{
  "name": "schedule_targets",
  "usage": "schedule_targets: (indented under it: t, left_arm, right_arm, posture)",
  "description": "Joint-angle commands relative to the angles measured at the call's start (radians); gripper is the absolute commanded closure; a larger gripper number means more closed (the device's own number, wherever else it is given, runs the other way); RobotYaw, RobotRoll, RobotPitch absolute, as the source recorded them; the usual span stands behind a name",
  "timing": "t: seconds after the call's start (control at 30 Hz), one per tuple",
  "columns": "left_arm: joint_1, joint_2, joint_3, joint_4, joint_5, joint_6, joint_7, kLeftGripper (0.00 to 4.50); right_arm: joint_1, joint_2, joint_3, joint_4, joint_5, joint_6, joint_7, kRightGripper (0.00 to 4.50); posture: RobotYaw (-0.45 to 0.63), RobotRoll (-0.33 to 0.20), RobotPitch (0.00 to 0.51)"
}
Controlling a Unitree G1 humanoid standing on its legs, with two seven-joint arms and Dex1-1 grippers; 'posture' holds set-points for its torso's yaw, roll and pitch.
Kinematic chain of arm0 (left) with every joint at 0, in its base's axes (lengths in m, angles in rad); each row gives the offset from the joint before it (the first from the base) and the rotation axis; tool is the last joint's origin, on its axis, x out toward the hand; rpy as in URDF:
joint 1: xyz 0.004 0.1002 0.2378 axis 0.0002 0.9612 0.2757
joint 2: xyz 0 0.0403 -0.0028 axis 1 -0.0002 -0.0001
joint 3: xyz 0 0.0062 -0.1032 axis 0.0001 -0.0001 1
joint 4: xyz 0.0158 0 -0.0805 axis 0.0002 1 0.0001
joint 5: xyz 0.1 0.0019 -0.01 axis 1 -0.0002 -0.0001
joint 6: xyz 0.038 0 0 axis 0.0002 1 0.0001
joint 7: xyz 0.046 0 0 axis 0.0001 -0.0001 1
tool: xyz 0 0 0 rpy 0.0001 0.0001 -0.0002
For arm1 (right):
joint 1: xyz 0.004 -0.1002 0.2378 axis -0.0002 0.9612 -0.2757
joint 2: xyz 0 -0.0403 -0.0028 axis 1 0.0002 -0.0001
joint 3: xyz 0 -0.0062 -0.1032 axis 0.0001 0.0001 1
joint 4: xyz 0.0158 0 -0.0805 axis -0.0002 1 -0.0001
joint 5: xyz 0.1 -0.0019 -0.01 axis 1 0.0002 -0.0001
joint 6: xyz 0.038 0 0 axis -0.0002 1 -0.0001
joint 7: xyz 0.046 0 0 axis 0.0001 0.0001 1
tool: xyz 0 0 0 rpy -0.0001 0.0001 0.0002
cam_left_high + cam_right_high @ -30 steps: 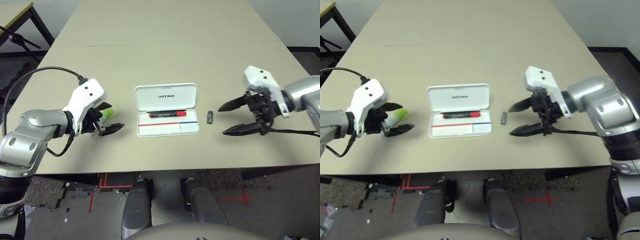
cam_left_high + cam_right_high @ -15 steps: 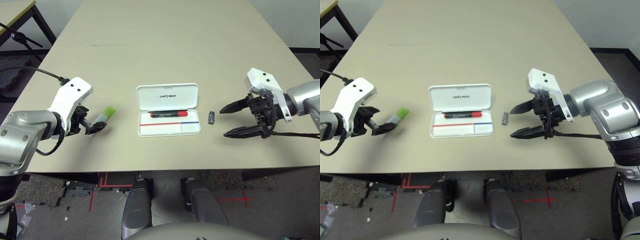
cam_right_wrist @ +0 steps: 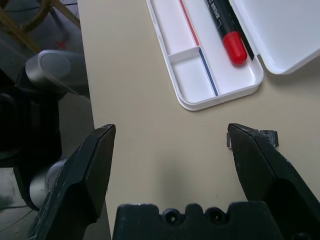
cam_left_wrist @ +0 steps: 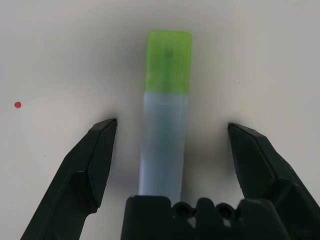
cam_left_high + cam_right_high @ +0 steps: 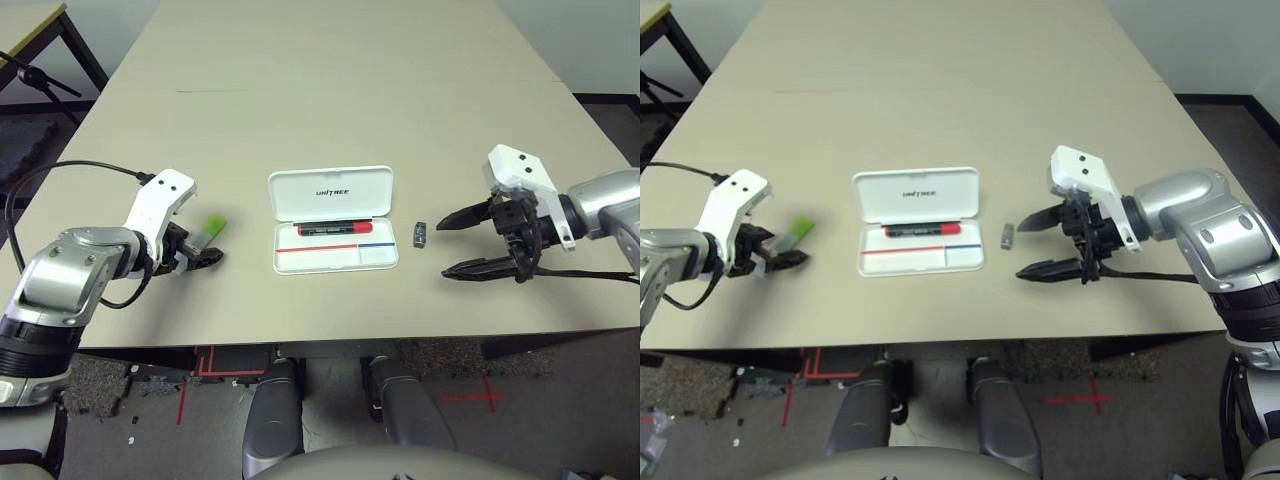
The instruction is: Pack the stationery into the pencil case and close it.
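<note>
Left of the open pencil case, the left gripper is spread wide, its fingers either side of the lime-capped highlighter on the table, not gripping it. Right of the case, the right gripper gapes wide, holding nothing, near the tiny grey clip. The red marker lies inside the case.
</note>
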Motion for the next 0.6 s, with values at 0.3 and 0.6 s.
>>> schedule_targets:
  t: [0.3,0.6]
  left_arm:
    - [-0.003,0.009,-0.04,0.028,0.025,-0.031,-0.013,3.32]
    - [0.022,0.147,-0.024,-0.048,0.029,-0.266,-0.188,3.43]
  right_arm:
    - [0.029,-0.026,-0.024,-0.038,0.024,0.01,-0.022,0.0]
    - [0.02,-0.016,-0.009,-0.016,0.019,0.0,-0.025,0.0]
  posture:
    - [-0.07,0.0,0.163]
    - [-0.05,0.0,0.164]
